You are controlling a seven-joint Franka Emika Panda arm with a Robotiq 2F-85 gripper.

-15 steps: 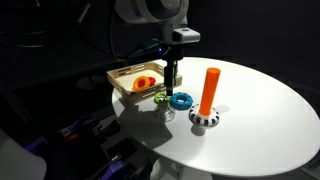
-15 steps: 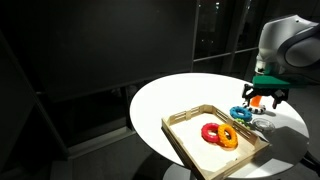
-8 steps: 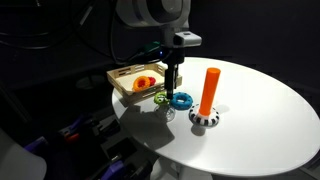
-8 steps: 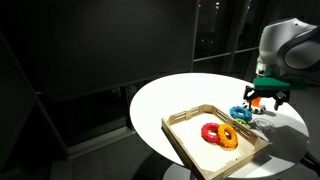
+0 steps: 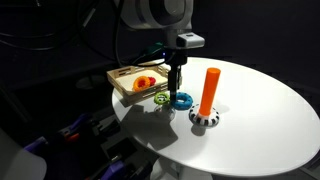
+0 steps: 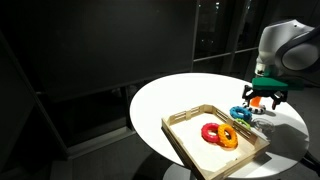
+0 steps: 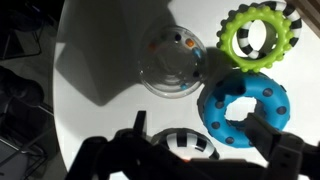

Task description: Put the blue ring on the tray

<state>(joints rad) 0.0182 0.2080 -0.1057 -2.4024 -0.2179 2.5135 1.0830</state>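
**Blue ring on surface, outside tray; end effector open above it**

Exterior view:
- End effector (image 5: 176, 86) points straight down over the blue ring (image 5: 181, 99). Finger spread is not readable from this angle.
- The blue ring lies flat on the white round surface (image 5: 262, 112), just off the tray (image 5: 122, 76) corner.
- Green ring (image 5: 161, 97) sits right beside the blue one, on the tray side.
- Orange ring (image 5: 146, 83) lies inside the tray.
- Orange peg (image 5: 209, 88) stands upright on a black-and-white base (image 5: 204, 119), near the blue ring on the side away from the tray.

Exterior view, other angle:
- The tray (image 6: 193, 134) holds a red ring (image 6: 211, 132) and the orange ring (image 6: 228, 139), touching each other.
- The blue ring (image 6: 240, 113) is outside the tray, close to its far rim.
- The end effector (image 6: 259, 101) hangs just beside and above the ring, fingers visibly apart.

Wrist view:
- The fingers (image 7: 290, 155) come in from the bottom edge and are spread wide, gripping nothing.
- The blue ring (image 7: 247, 108) lies flat; one finger is at its lower edge, but contact cannot be told.
- The green ring (image 7: 258, 38) touches or nearly touches the blue one, with a striped edge showing behind it.
- A clear dome-like item (image 7: 175, 65) sits beside both rings.
- A striped item (image 7: 186, 143) is partly hidden under the end effector.
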